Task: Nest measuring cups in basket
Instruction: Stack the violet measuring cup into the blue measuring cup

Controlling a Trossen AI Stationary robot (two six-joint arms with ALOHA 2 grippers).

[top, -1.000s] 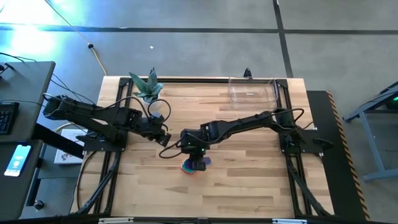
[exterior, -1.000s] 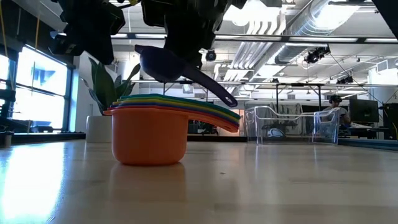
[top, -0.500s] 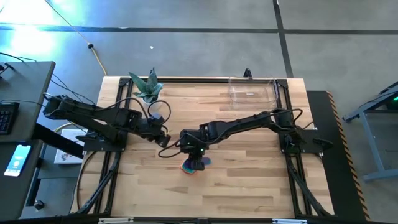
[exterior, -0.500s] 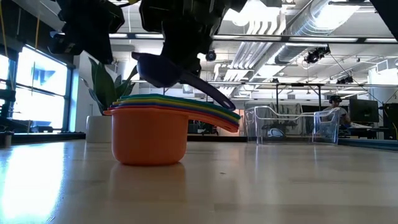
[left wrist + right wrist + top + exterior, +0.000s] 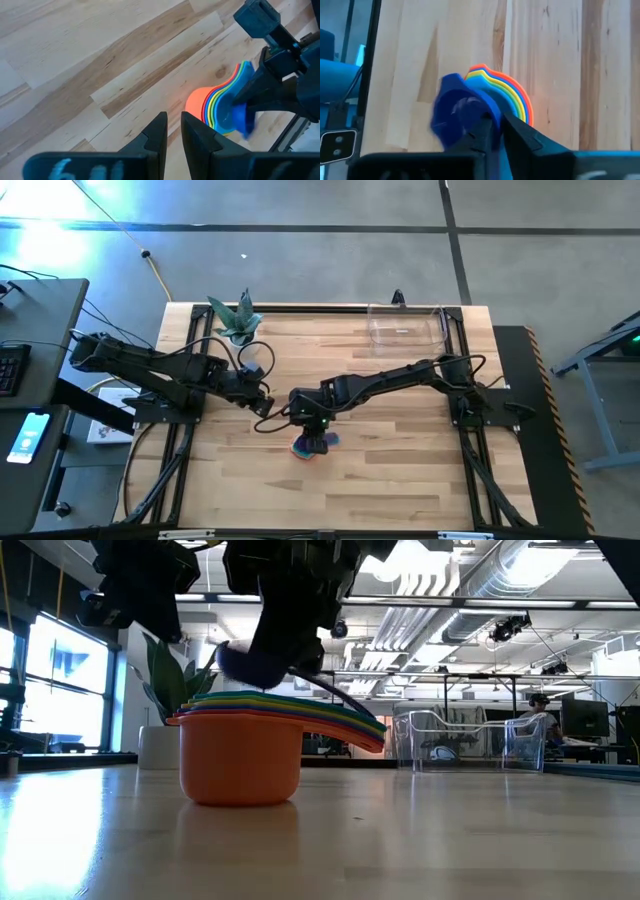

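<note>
purple cup (image 5: 322, 442) sits at 6 o'clock from the table's (image 5: 400, 480) middle, under the right hand (image 5: 316, 430); the clear basket (image 5: 405, 326) waits far off at 1 o'clock. the left hand (image 5: 262, 401) waits nearby, nearly closed, empty. low down, the cup (image 5: 262, 664) is still tilted above the rainbow stack (image 5: 265, 745). stacking looks nearly done; the basket comes next. the right wrist shows fingers (image 5: 517, 135) narrow, loosening around the cup (image 5: 455, 107).

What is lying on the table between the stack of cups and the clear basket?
Nothing: in the low view, bare tabletop separates the stack of cups from the clear basket.
</note>
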